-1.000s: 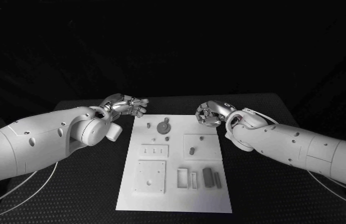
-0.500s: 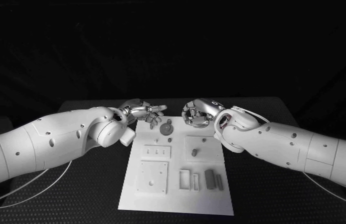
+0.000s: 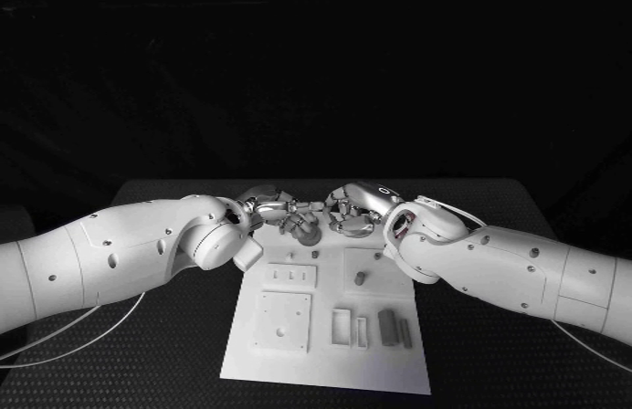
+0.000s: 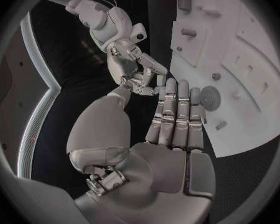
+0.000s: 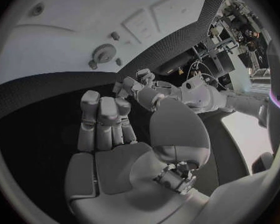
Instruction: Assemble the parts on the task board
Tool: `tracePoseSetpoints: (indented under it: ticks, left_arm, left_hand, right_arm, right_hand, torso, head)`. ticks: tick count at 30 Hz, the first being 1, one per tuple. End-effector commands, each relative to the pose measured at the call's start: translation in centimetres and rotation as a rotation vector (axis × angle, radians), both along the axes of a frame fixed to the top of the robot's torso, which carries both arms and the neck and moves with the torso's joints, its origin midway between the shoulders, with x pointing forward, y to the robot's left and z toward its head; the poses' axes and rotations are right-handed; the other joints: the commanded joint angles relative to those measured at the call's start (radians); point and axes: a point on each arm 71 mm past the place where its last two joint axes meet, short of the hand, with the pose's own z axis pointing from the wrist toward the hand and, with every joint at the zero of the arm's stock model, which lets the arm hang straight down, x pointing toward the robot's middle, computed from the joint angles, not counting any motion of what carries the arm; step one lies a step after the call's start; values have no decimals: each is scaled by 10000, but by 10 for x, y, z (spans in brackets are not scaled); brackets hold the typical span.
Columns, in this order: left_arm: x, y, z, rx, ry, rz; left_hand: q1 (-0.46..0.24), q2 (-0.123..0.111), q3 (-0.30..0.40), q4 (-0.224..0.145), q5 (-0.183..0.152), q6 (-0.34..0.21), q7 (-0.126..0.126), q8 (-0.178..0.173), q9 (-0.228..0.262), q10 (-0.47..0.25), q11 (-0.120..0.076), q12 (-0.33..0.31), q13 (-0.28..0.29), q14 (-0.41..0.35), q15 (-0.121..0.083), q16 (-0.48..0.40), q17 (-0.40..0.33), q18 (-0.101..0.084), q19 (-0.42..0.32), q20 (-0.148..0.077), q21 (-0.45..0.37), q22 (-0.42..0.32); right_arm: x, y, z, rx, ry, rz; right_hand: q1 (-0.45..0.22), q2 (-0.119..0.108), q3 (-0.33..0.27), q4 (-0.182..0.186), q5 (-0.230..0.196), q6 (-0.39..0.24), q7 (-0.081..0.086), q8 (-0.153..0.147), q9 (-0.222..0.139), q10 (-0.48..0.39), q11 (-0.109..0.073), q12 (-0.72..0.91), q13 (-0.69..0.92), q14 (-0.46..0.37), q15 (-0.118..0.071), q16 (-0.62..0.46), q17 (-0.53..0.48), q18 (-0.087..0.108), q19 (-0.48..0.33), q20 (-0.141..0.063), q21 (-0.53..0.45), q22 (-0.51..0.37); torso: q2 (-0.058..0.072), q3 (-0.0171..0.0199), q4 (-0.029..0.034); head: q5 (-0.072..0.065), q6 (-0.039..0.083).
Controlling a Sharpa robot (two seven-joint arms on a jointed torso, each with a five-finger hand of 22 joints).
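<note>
Left hand [image 3: 273, 210] over the far end of the board [image 3: 330, 372], fingers [image 4: 177, 109] straight, side by side and stretched toward the gear [image 3: 306, 231], grasping nothing; tips close above the gear in the left wrist view, contact impossible to tell. Right hand [image 3: 353, 208] just beside the left one at the same far end, fingers [image 5: 102, 115] curled in toward the palm and clenched on nothing visible. Both hands near each other, with no visible gap between their fingers, in the head view. Gear flat on the board's far part, round and toothed, grey, with small pegs [image 5: 115, 36] near it. Nearer the middle, a rectangular raised plate with slots [image 3: 286, 276] on the left and another plate with a short upright peg [image 3: 358, 277] on the right. At the near end, a larger square plate [image 3: 279, 321] on the left, then a white open frame [image 3: 336, 326], a narrow white bar [image 3: 360, 331] and two dark grey bars [image 3: 384, 327] side by side on the right. Board lengthwise on the black tabletop [image 3: 500, 354], white arms reaching in from either side.
</note>
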Motion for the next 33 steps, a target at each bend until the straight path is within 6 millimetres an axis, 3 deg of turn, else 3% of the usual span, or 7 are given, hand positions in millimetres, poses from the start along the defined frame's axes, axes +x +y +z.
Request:
tracePoseSetpoints:
  ticks: [1,13,20,33]
  left_arm:
    - [-2,-3,-2,400,148,-362]
    - [-4,-7,-3,574,298,-557]
    - [-4,-6,-5,824,444,-613]
    - [-4,-9,-5,826,483,-695]
  left_hand:
    - [119,-11,-12,94,-41,8,1,-43,14,-24,13,-71,15,-73,-26,34,18,143,-61,13,49,220]
    - [404,295,-464,509,-33,118,-55,-22,51,39,-44,-84,94,-92,-28,66,36,151,-132,14,136,214]
    - [817,524,-1039,992,-34,188,-76,-60,45,73,-64,-116,166,-90,-38,83,28,153,-166,3,206,202]
    - [1290,928,-1497,1010,-23,219,-79,-124,17,71,-70,-166,218,-103,-35,72,-1,148,-212,6,232,189]
  right_arm:
    - [-2,3,0,-111,-20,127]
    - [-8,13,2,-32,-45,389]
    - [-9,14,3,21,-82,428]
    - [-12,20,3,34,-30,578]
  right_hand:
    - [-58,-42,63,-6,-48,1991,-126,41,22,-156,-189,-8,-17,11,-49,15,9,361,29,-53,33,58]
    - [-63,-46,80,-4,-48,1991,-129,38,42,-142,-193,-12,-20,22,-55,12,6,361,44,-61,33,51]
    - [-68,-49,88,-4,-48,1993,-130,38,53,-136,-194,-15,-22,27,-57,10,4,361,50,-64,32,47]
    - [-74,-54,101,-4,-48,1994,-133,36,69,-127,-198,-19,-25,35,-61,6,1,361,61,-70,32,42]
  torso:
    - [8,13,-13]
    - [2,21,-13]
    - [1,24,-20]
    - [-3,5,-19]
  head:
    - [-11,-21]
    - [-26,-50]
    - [-37,-78]
    - [-41,-97]
